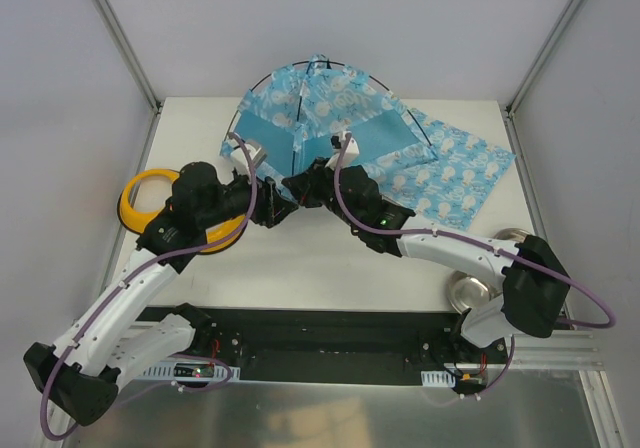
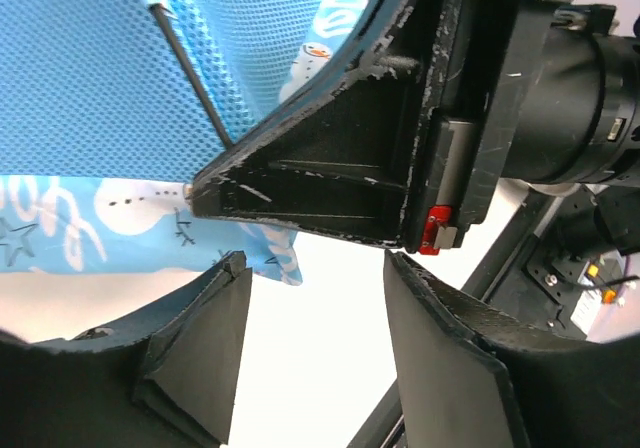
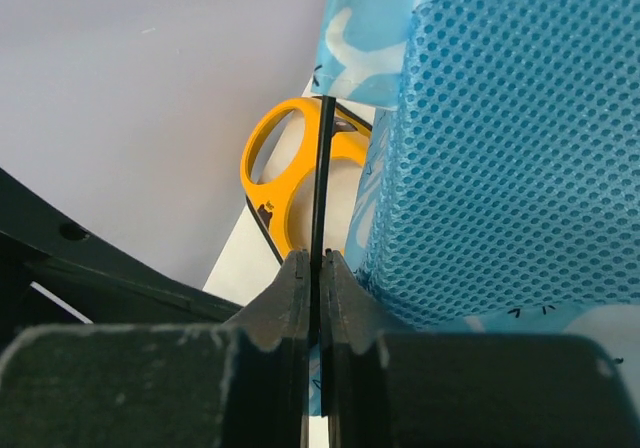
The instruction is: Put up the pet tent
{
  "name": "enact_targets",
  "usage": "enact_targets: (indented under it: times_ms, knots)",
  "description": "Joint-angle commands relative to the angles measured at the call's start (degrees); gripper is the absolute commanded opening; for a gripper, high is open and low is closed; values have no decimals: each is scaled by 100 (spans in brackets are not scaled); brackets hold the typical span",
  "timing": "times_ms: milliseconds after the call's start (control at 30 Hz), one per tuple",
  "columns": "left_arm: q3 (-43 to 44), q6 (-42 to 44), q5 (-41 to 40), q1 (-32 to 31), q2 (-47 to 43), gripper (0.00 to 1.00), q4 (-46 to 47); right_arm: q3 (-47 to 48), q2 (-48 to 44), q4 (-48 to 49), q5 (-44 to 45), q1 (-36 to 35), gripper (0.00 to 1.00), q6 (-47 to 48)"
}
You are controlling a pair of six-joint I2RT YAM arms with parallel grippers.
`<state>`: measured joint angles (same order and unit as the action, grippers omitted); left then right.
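Observation:
The pet tent (image 1: 330,118) stands domed at the back middle of the table, light blue with white print, and thin black poles arch over it. My right gripper (image 1: 298,184) is at the tent's front left corner. In the right wrist view it (image 3: 315,258) is shut on a thin black pole (image 3: 320,168) beside the blue mesh panel (image 3: 510,148). My left gripper (image 1: 273,212) sits just left of it, below the tent's edge. In the left wrist view it (image 2: 315,268) is open with only white table between its fingers. The right gripper's finger (image 2: 330,168) crosses just above, against the tent fabric (image 2: 90,98).
A yellow double bowl (image 1: 150,203) lies at the table's left edge, partly under my left arm, and shows behind the pole (image 3: 285,163). A flat blue printed mat (image 1: 460,173) lies right of the tent. Steel bowls (image 1: 472,290) sit near the front right.

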<state>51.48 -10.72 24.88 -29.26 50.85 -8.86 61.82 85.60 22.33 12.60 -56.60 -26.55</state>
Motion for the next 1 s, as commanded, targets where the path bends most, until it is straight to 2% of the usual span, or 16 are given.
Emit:
enact_targets:
  times_ms: [0, 67, 200, 467, 567, 800, 867, 967]
  knots:
    - [239, 62, -545, -28, -321, 60, 157, 84, -9, -132, 208, 70, 0, 211]
    - [213, -17, -712, -28, -391, 64, 157, 93, -9, -185, 182, 70, 0, 176]
    - [265, -289, -1046, -28, -401, 67, 174, 58, -9, -264, 67, 70, 0, 132]
    - [660, -1599, -2320, -28, 231, 71, 315, -310, -44, -475, -627, 61, 5, 413]
    - [985, -1661, -2453, -28, 600, 73, 359, -530, -79, -510, -767, 44, 5, 448]
    - [1548, -1565, -3691, 51, 1541, 76, 183, -751, -114, -606, -1110, -27, 5, 624]
    - [1767, -1687, -3484, 313, 1796, 78, 96, -777, -114, -668, -1207, -27, 6, 659]
    - [2101, -1881, -2500, 666, 2226, 78, 165, -821, -114, -747, -1488, -36, 8, 765]
